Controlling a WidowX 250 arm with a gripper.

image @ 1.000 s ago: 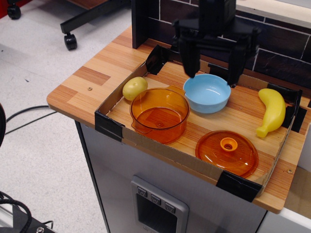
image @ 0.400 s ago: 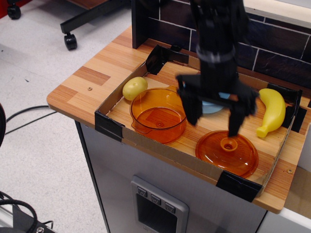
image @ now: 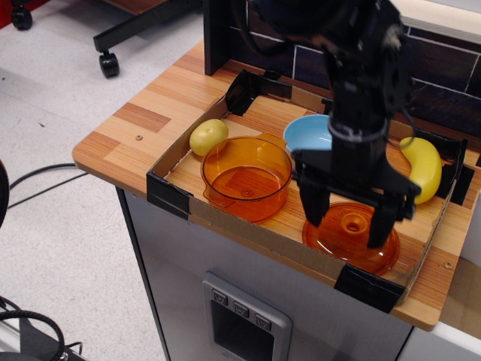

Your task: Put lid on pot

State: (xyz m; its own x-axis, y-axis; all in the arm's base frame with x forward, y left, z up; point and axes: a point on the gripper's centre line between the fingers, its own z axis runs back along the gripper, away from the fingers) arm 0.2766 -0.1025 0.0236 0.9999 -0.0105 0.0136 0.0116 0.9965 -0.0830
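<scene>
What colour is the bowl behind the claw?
Light blue. The bowl shows partly behind the arm in the observation.image view, next to the orange pot.

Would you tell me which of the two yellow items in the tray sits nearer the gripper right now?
The banana, on the tray's right side, just beside the arm. The round yellow fruit lies far left, beyond the pot, while the gripper hovers over the lid.

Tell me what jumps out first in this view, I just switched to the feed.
The black pincer dominates: it hangs open over the orange lid at the tray's front right, fingers straddling the lid's ring knob. Left of it, the open orange pot sits uncovered, with a yellow potato-like thing behind it. A light blue bowl and a banana lie at the back, partly hidden by the arm.
</scene>
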